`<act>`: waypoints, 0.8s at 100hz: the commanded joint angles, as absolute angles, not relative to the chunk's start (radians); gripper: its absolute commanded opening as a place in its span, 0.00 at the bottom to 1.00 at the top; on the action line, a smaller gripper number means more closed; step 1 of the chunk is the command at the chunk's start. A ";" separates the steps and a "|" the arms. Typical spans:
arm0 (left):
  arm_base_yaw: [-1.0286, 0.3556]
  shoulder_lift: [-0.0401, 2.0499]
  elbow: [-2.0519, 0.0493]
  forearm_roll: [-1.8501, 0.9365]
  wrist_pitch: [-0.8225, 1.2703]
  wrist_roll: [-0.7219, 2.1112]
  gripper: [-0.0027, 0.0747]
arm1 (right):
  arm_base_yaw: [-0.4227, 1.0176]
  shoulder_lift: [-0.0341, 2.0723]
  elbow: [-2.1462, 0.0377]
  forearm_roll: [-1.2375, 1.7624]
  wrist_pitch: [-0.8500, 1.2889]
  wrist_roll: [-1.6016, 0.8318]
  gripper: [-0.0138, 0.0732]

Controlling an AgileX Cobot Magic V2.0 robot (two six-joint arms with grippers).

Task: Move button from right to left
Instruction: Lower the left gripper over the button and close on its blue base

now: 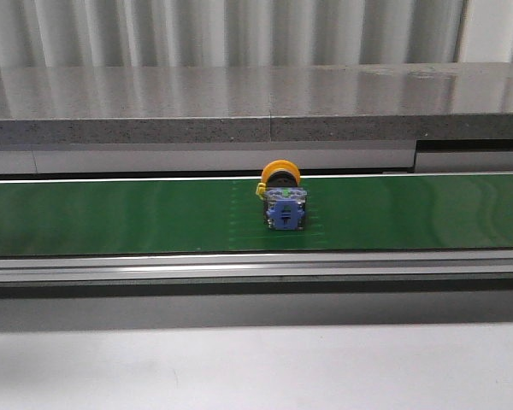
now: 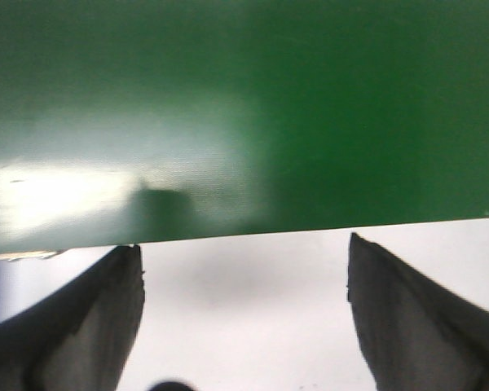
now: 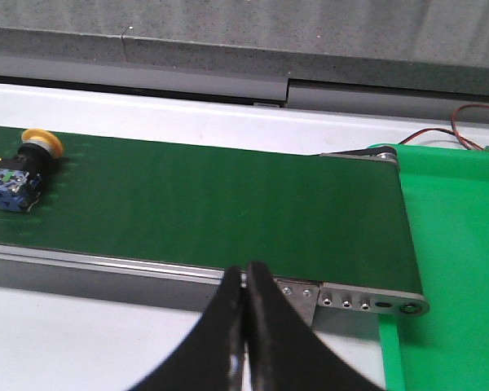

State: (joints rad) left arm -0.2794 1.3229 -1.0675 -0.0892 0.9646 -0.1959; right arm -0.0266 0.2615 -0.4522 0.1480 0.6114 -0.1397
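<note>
In the front view the button lies on its side on the green conveyor belt, just right of the frame's centre; its yellow-orange head points toward the far edge of the belt, and its blue-grey contact block, with a small green dot on it, faces the camera. A grey speckled counter fills the upper part of that frame; a metal rail runs along the belt's near edge; only a dark, blurred bit of the left gripper shows at the left edge there.

In the right wrist view the button sits at the far left of the frame, in the upper half, alone on the belt; the right gripper at bottom centre has its 2 dark fingers pressed together with nothing between them, well apart from the button. Red and black wires curl at the upper right, beside a brighter green sheet at the belt's end.

In the left wrist view the left gripper has its 2 fingers spread wide apart, empty, over a pale surface at the edge of the belt; the button is not in that frame.
</note>
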 commanded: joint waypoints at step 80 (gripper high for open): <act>-0.591 1.760 -1.461 -0.313 0.881 -0.243 0.68 | -0.025 0.269 -0.475 0.145 0.536 -0.150 0.08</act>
State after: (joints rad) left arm -0.5836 1.7900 -1.4224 -0.2737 0.9038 -0.2403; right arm -0.0266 0.2615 -0.4522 0.1480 0.6114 -0.1397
